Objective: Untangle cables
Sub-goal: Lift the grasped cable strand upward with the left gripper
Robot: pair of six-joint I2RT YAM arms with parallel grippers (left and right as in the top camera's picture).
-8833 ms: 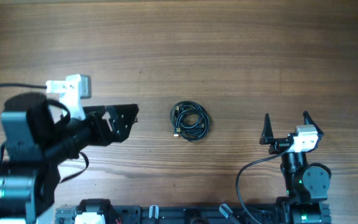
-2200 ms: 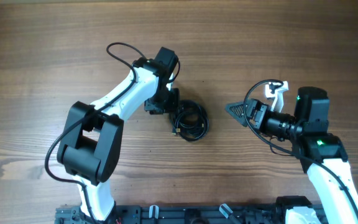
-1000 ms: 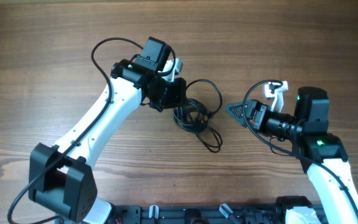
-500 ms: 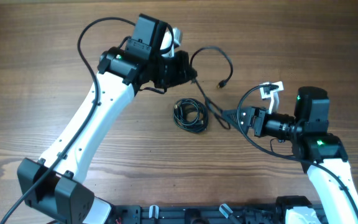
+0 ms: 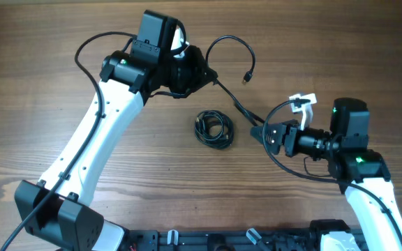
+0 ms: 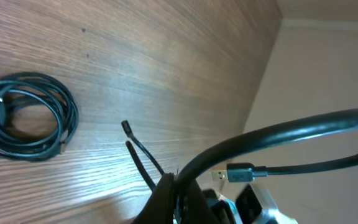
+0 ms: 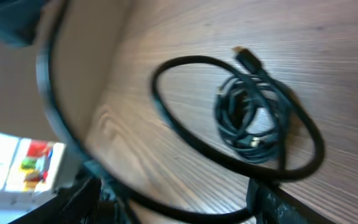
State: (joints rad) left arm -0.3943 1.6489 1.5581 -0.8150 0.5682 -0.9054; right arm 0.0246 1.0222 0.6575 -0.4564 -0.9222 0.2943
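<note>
Wood-grain table (image 5: 340,42), bare but for cord, beige wall showing past its edge in the wrist views.

- Left gripper (image 5: 202,72) raised over the far side of the table, clenched on one lifted cable (image 6: 291,127); the cord arcs up out of the fingers, and its free plug (image 5: 246,78) hangs in the air.
- The other run of this cable slants down to the right gripper (image 5: 260,131); jaws apart, cord passing between them, no pinch seen.
- Remaining coil (image 6: 67,118) lies flat on the table between the arms, apart from both grippers; whether the lifted cord is fully clear of it, cannot tell.

Handling, as judged: cord light, limp, springy enough to hold its curl; smooth jacket likely to slide through a loose pinch; plug ends snag on loops. Best hold is on the cord itself near a plug or on a clear outer loop, not the dense centre; pull slowly.
</note>
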